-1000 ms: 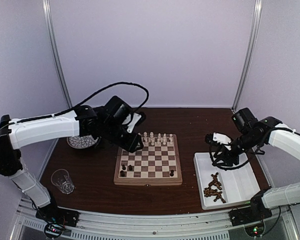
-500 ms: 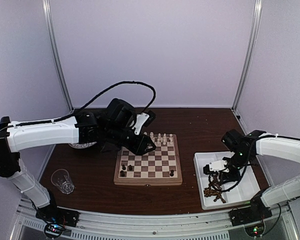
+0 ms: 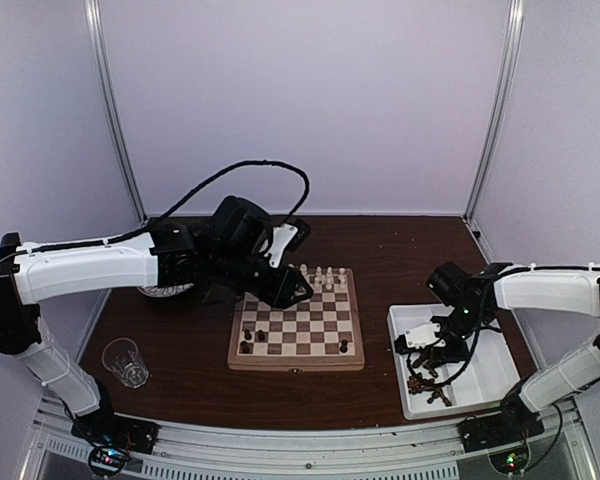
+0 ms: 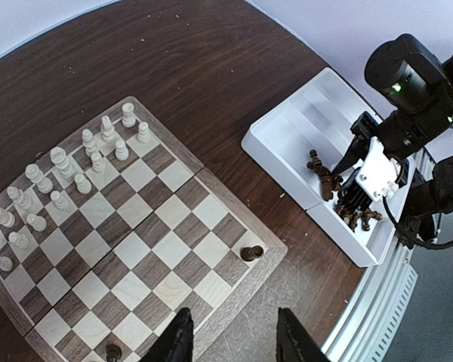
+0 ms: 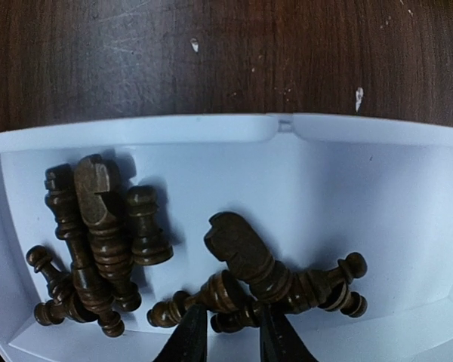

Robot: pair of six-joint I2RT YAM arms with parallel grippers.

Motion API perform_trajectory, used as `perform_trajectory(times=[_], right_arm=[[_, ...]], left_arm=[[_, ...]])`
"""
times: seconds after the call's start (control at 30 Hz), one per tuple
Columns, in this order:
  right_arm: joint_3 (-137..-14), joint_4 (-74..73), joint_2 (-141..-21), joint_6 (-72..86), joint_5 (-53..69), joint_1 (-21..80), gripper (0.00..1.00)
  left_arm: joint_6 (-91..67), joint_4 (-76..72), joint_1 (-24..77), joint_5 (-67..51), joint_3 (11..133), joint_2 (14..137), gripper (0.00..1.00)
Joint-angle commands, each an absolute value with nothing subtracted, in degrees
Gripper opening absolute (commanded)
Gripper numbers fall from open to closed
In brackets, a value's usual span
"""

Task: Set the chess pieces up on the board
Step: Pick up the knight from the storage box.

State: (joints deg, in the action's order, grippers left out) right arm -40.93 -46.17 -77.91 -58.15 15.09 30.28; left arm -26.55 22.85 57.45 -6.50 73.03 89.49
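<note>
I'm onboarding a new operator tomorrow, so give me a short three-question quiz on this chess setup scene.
1. True or false: in the top view, the cream pieces stand along the far edge of the board.
2. Where do most dark pieces lie? A) on the board B) in the white tray C) in the glass
3. Which arm's fingers hang over the tray?
Key: 1 true; 2 B; 3 right.
</note>
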Motion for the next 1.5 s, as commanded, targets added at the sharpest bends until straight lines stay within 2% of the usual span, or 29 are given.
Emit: perform_trajectory(times=[0.0,0.3,0.67,0.83,1.2,1.47], right_arm=[[-41.6,-43.9,-79.9,-58.7,13.4,31.5,0.26],[-46.0,-49.2,-75.1,-60.4,15.6,32.2,0.26],[-44.0,-41.9,-82.7,-63.0,12.5,33.6,0.25],[-41.8,-41.2,-83.6,-65.0,11.4,34.6,0.31],[-39.7,-40.6,-83.0,-63.0,9.7,34.6,0.35],[-41.4,-46.1,-81.7,-64.1,9.4,33.3,0.38]], left_arm=[[-27.2,20.2,57.6,-6.8,72.9,90.1,0.38],[-27.2,20.0,57.5,-6.9,73.0,90.7,0.38],[-28.0,20.1,57.5,-7.0,72.9,90.3,0.38],[-28.1,20.5,57.5,-6.4,72.5,89.9,0.38],[-28.6,20.1,57.6,-7.2,73.1,91.3,0.38],[-28.4,20.0,57.5,-7.4,73.1,91.5,0.38]])
